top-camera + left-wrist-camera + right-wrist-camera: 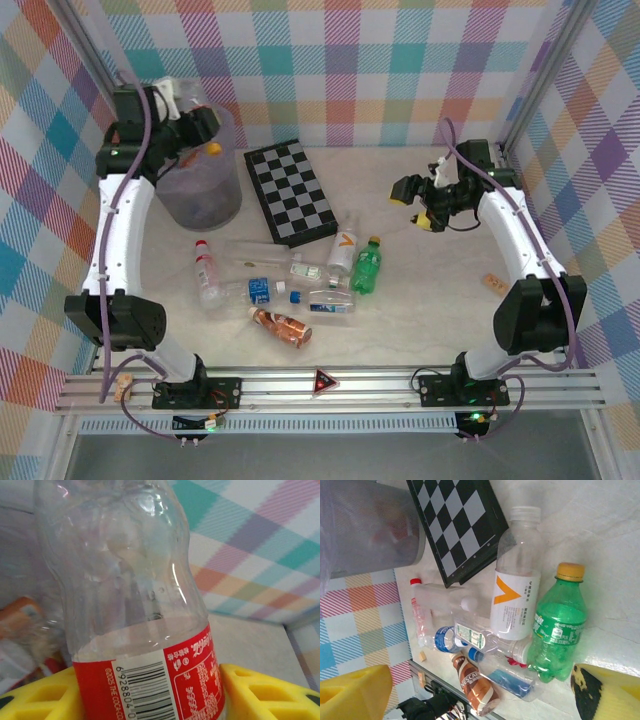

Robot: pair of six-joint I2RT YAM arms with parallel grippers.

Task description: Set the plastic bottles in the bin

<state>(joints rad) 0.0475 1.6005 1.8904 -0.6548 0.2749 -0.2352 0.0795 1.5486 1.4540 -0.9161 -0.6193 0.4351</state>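
Gripping a clear red-label bottle [125, 580] by its label band, the left tool [150, 702] had yellow pocketed fingers [265, 692] tight on both sides. The plastic was thin and glossy, the shape waisted, smooth above the label. Its long axis ran straight out from the tool; which end led, couldn't tell. The left wrist camera gave the barcode and white print on red. Overhead, that tool sat over the far part of the bin [205, 200], a round grey tub lined with a filmy lilac bag, with an orange item [213, 150] inside.

The right tool [412, 202] hung wide with nothing between its fingers, above the table [440, 300], right of and beyond the loose bottles. The table was pale, marble-look, matte.

The loose ones lay in a cluster mid-table, near the bin but apart from it.
- Green bottle [367, 266]: translucent, yellow cap toward the far wall.
- White-label bottle [343, 250]: just beside it, roughly parallel, orange V mark, cap the same way.
- Red-capped bottle [207, 272]: clear, cap also far.
- Brown-orange bottle [282, 325]: nearest the arms, lying diagonal.

The right wrist camera showed the green one's bumpy base and the chequered board [455, 525], flat, black-and-white, its corner close to the white-label bottle's cap.
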